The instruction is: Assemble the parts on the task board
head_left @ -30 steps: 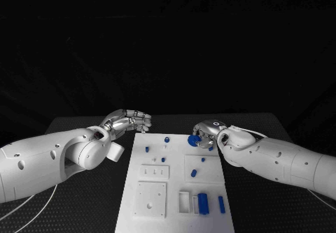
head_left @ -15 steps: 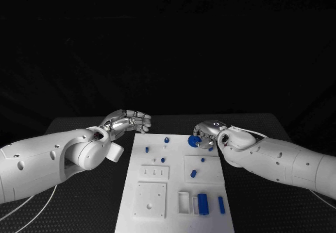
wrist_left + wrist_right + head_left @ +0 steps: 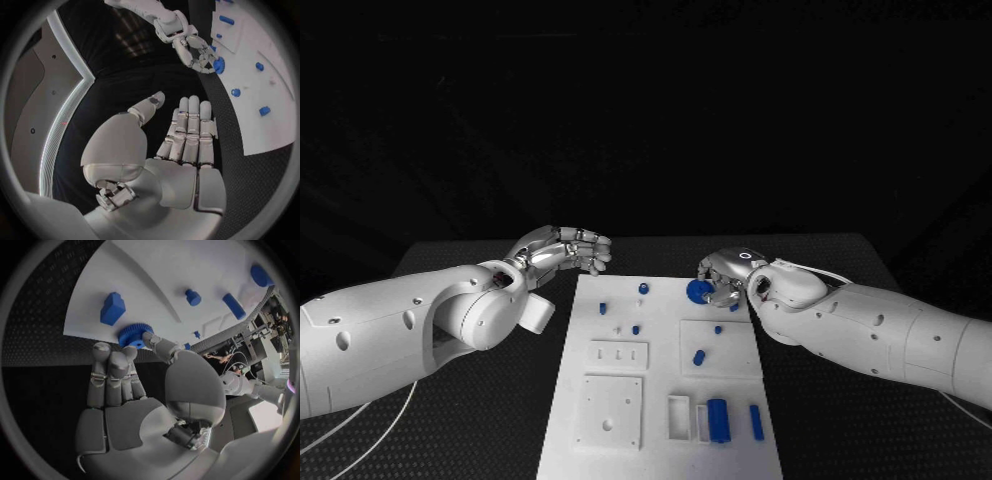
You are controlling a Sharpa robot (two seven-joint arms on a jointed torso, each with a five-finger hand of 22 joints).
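One blue gear [image 3: 135, 335] between right hand [image 3: 134, 390] fingertips.

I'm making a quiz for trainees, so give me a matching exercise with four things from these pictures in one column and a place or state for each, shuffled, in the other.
Things:
1. Left silver robot hand
2. Right silver robot hand
3. Round blue toothed gear
4. Long blue bar-shaped part

Places or states:
A. Lying at the white task board's near right corner
B. Holding nothing, beside the board's far left corner
C. At the board's far right edge, pinched
D. Pinching a part

Pairs: 1-B, 2-D, 3-C, 4-A
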